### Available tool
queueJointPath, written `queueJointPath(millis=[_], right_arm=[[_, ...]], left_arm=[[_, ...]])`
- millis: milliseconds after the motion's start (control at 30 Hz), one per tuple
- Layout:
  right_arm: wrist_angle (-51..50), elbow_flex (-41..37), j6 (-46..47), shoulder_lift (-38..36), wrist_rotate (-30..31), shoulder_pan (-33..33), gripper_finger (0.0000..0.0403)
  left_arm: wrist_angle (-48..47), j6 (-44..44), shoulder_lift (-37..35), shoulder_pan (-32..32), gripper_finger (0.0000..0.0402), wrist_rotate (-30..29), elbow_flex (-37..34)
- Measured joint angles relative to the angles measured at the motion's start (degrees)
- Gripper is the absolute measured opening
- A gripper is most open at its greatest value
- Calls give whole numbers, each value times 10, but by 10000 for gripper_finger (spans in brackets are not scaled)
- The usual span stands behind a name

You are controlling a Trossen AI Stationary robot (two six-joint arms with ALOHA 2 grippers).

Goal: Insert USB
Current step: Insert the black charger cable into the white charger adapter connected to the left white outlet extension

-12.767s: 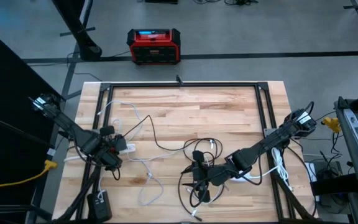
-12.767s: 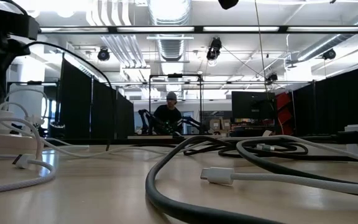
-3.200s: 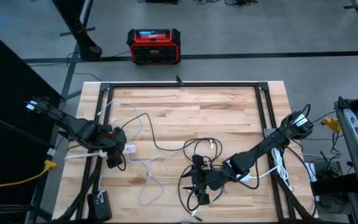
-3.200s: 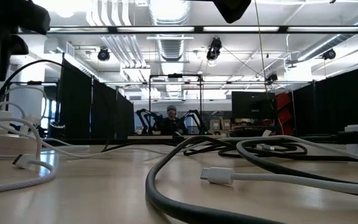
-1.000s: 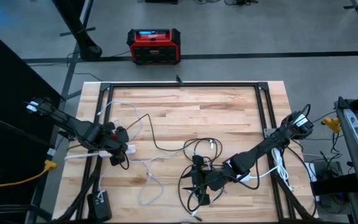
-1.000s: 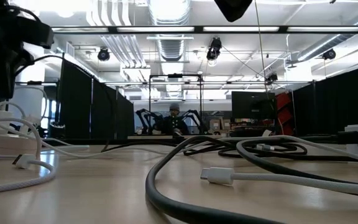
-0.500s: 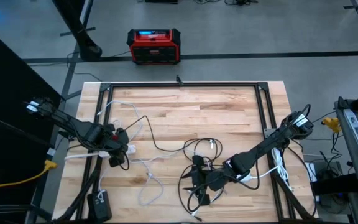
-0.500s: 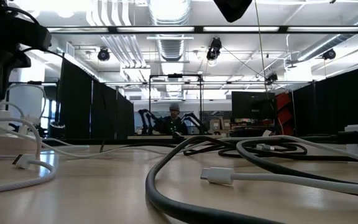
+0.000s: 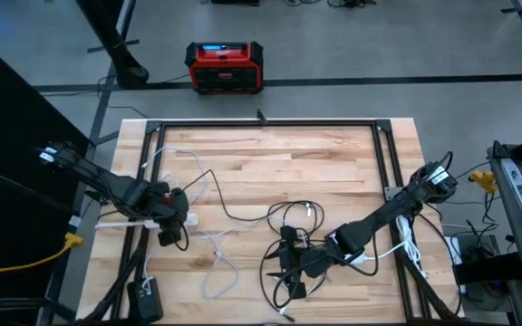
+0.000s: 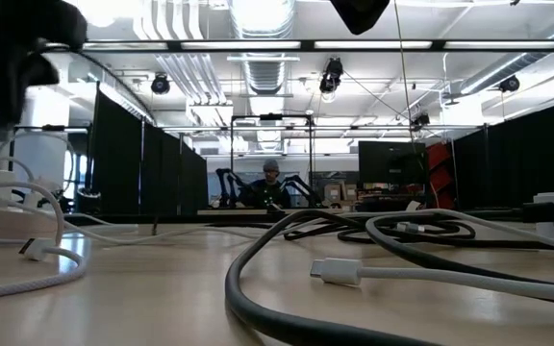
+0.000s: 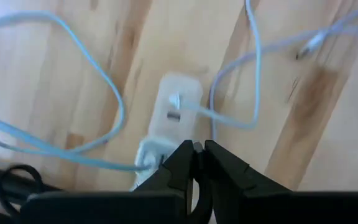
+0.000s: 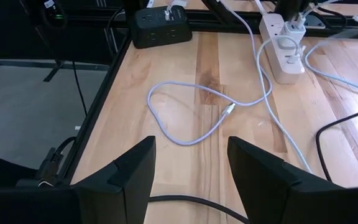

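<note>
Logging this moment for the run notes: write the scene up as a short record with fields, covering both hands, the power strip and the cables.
surface: wooden table
left hand: shut, above the white power strip near the table's left side
white power strip: lying flat, with a white charger block and a white USB plug already in it
white cables: loose loops around the strip, one free connector lying on bare wood
right hand: open, well above the table's front middle, holding nothing
dark cables: tangled pile beside the right hand
off the table: red box on the floor
</note>
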Motion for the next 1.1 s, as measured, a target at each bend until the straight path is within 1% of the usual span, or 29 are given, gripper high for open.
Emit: queueJointPath(millis=[133,200,267,467,533,600,667,700,767,800,833,900,933,1000,1100], right_arm=[[0,0,-17,0,0,0,186],[0,0,-62,0,0,0,185],[8,0,-127,0,2,0,185],[78,0,-313,0,6,1,186],[95,0,-373,0,13,4,186],[115,0,-422,0,61,12,186],[131,0,-460,0,142,21,186],[140,0,-472,0,194,26,186],[156,0,-475,0,285,35,186],[159,0,-465,-2,314,37,186],[154,0,-445,-5,323,37,186],[129,0,-389,-13,305,38,185],[112,0,-355,-18,283,38,185],[95,-3,-295,-27,227,33,185],[111,-6,-235,-31,146,29,185]], left_arm=[[22,8,7,0,23,-41,42],[67,20,13,0,23,-58,57],[135,33,16,0,23,-74,68],[431,42,30,0,23,-94,72],[500,62,41,-4,23,-94,72],[549,80,56,-11,23,-88,71],[580,92,72,-20,23,-80,72],[591,97,80,-26,23,-80,73],[612,112,100,-41,23,-79,73],[623,126,109,-49,23,-79,73],[634,141,119,-58,23,-79,73],[659,173,138,-75,23,-79,73],[672,189,147,-84,23,-79,73],[698,219,165,-99,23,-81,73],[723,250,184,-118,23,-90,73]])
